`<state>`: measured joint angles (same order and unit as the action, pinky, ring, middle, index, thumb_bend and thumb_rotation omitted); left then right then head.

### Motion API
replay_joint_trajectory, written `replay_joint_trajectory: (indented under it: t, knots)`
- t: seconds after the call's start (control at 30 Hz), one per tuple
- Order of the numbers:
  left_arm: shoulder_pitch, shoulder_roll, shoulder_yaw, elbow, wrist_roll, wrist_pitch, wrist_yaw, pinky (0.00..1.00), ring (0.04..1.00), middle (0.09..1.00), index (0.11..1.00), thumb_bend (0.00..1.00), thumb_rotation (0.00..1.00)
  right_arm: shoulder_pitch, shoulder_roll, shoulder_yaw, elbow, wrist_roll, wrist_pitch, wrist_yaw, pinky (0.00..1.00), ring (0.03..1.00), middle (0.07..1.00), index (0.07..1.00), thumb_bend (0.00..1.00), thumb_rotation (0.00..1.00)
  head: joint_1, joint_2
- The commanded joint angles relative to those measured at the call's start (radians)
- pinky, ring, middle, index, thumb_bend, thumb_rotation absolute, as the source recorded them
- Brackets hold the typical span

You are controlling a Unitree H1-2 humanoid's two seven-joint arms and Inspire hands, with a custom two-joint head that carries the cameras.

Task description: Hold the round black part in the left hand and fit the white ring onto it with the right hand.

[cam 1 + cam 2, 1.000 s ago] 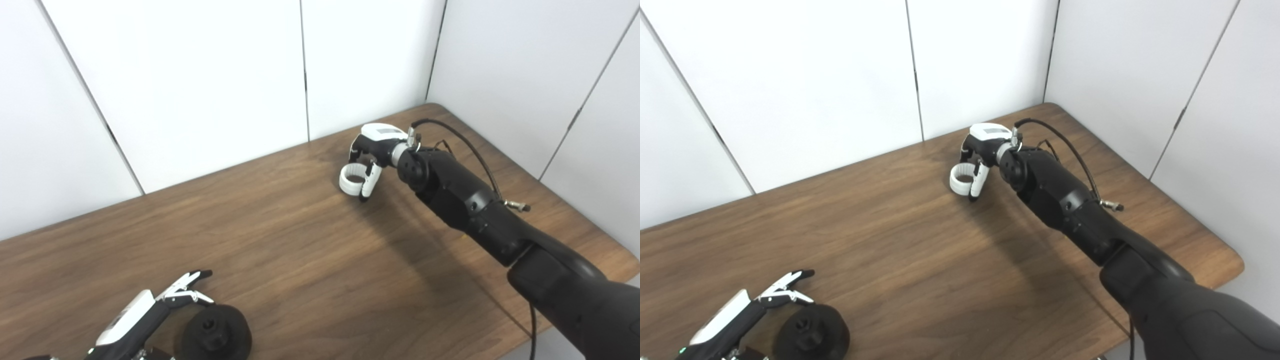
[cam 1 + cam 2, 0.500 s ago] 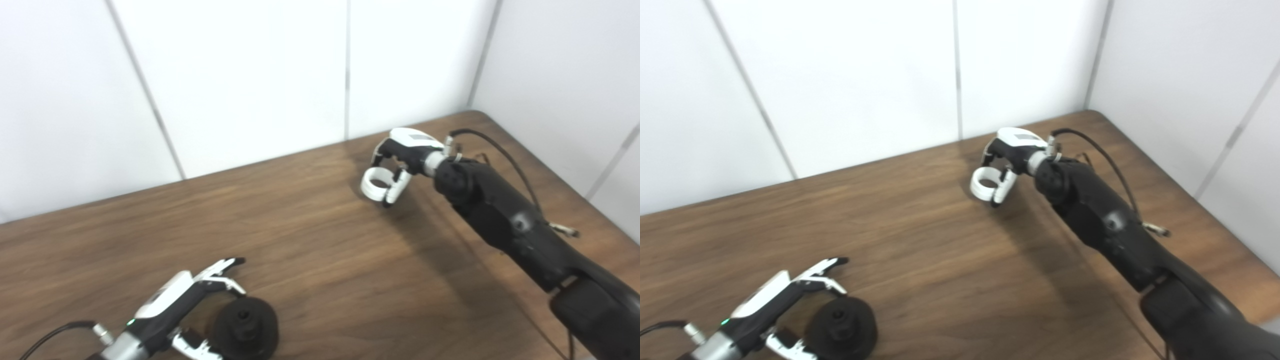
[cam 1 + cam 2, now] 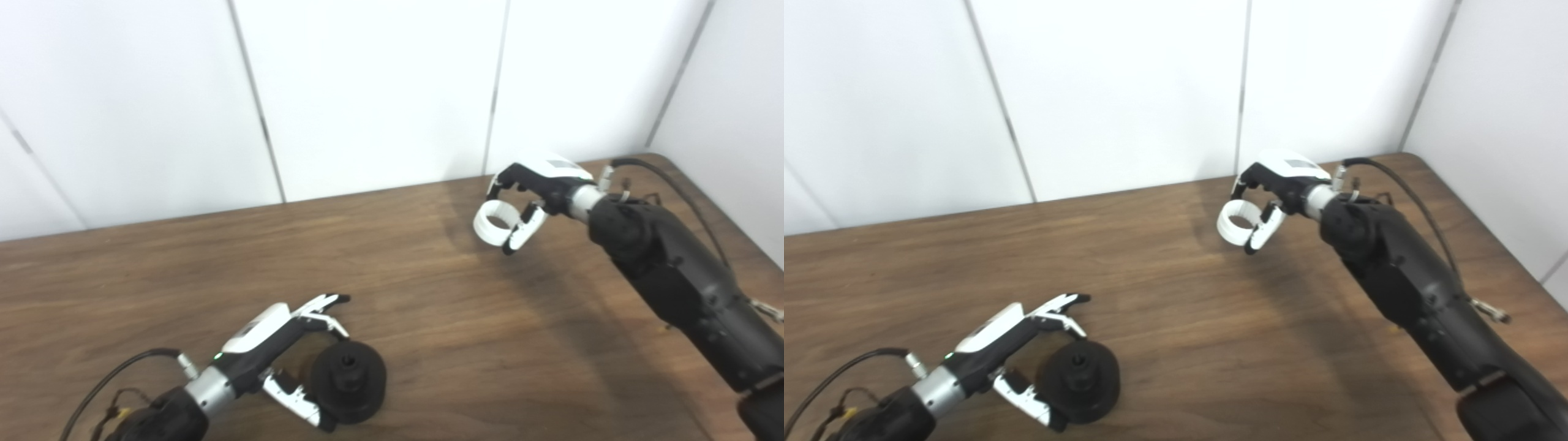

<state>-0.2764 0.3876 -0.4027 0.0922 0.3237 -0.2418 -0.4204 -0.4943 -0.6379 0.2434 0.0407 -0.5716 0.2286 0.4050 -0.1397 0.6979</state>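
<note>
The round black part (image 3: 347, 381) lies flat on the wooden table (image 3: 429, 318) near the front left. My left hand (image 3: 275, 343) is at it, with fingers reaching past its far side and the thumb along its near side. I cannot tell whether they touch it. Far back on the right, my right hand (image 3: 539, 190) is shut on the white ring (image 3: 495, 223), pinching it between fingers and thumb just above the tabletop. The ring's opening faces up and toward me.
White wall panels (image 3: 367, 92) close off the back and the right side of the table. A black cable (image 3: 674, 184) loops off the right forearm near the table's back right corner. Bare wood lies between the two hands.
The camera has swung left, shifting the whole picture right. The right hand has lifted the ring off the table and moved it a little. The left hand's thumb now shows beside the black part.
</note>
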Motion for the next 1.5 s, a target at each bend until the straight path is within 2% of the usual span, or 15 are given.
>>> replay_joint_trajectory:
  t: [0.0,0.13,0.3,0.57,1.07,1.2,1.47]
  knots:
    - [0.016,-0.006,-0.038,0.020,0.041,0.062,-0.047,0.93,1.000,0.975,0.490,0.52,0.07,-0.026,-0.030,-0.025,-0.054,0.011,-0.031,-0.001,0.74,0.805,0.769,0.483,0.52,0.13,0.016,0.006]
    - [0.015,-0.020,-0.043,0.028,0.053,0.055,-0.031,0.94,1.000,0.972,0.489,0.52,0.07,-0.012,-0.034,-0.031,-0.118,0.026,-0.028,0.032,0.73,0.807,0.770,0.484,0.52,0.13,0.048,0.015]
    - [0.010,-0.028,-0.053,0.007,0.061,0.099,-0.042,0.94,1.000,0.979,0.490,0.52,0.07,-0.004,-0.036,-0.030,-0.171,0.044,-0.057,0.055,0.70,0.796,0.771,0.483,0.52,0.13,0.083,0.026]
    - [0.007,-0.042,-0.055,0.019,0.067,0.095,-0.026,0.93,1.000,0.975,0.489,0.52,0.08,-0.001,-0.025,-0.015,-0.260,0.047,-0.065,0.121,0.70,0.799,0.775,0.482,0.52,0.14,0.122,0.044]
    - [-0.004,-0.061,-0.074,0.044,0.100,0.096,-0.013,0.90,1.000,0.975,0.489,0.52,0.08,0.021,0.006,0.019,-0.432,0.081,-0.065,0.220,0.72,0.810,0.780,0.482,0.52,0.14,0.133,0.058]
    - [-0.006,-0.068,-0.074,0.050,0.096,0.102,-0.016,0.91,1.000,0.975,0.489,0.52,0.08,0.020,0.020,0.031,-0.451,0.095,-0.062,0.245,0.72,0.819,0.780,0.481,0.52,0.14,0.137,0.059]
    - [-0.013,-0.074,-0.078,0.061,0.107,0.103,-0.012,0.91,1.000,0.977,0.488,0.52,0.08,0.032,0.050,0.050,-0.463,0.103,-0.104,0.247,0.70,0.799,0.774,0.480,0.52,0.14,0.142,0.059]
